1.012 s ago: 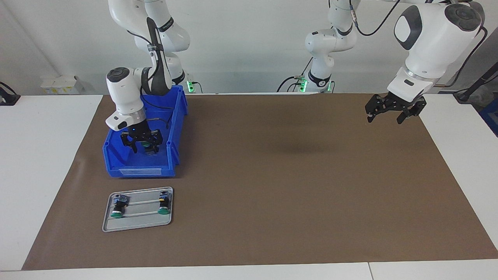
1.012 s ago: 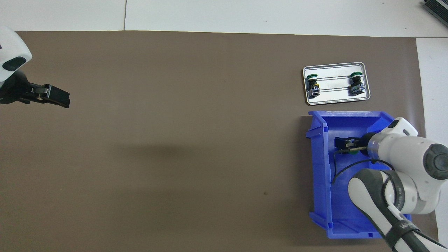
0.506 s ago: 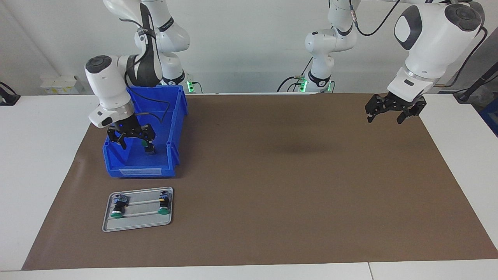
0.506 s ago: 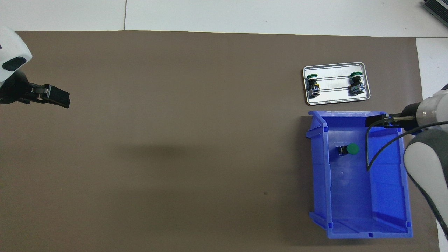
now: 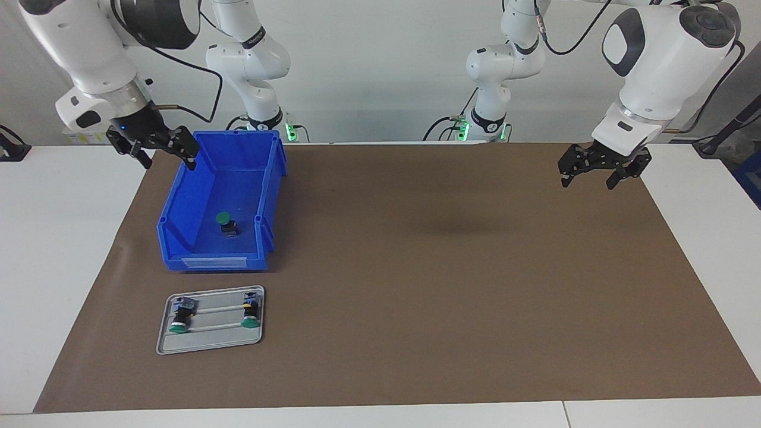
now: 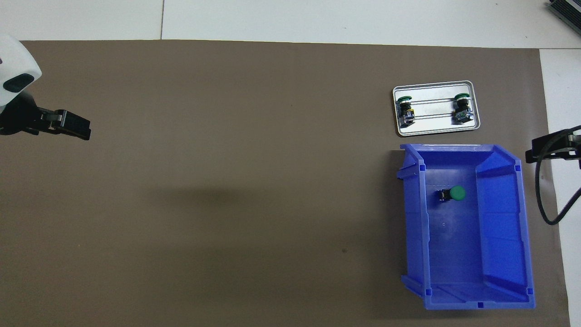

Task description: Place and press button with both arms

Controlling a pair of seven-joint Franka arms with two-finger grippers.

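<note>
Three green-capped switches show, but only the button [image 5: 226, 224] in the lower middle of the blue bin [image 5: 178, 229], at left of centre in the facing view, is loose for taking; the other two switches [image 5: 214, 315] lie on the grey tray [image 5: 208, 342] below it. It looks small, rigid and light, with a smooth cap likely to slip, so the black body under the cap seems the better hold. The right gripper [image 5: 156, 147] hangs at upper left beside the bin's top corner, fingers open and empty; a second ago it was down over the button. The left gripper [image 5: 599, 169] waits at upper right, open, unchanged.
</note>
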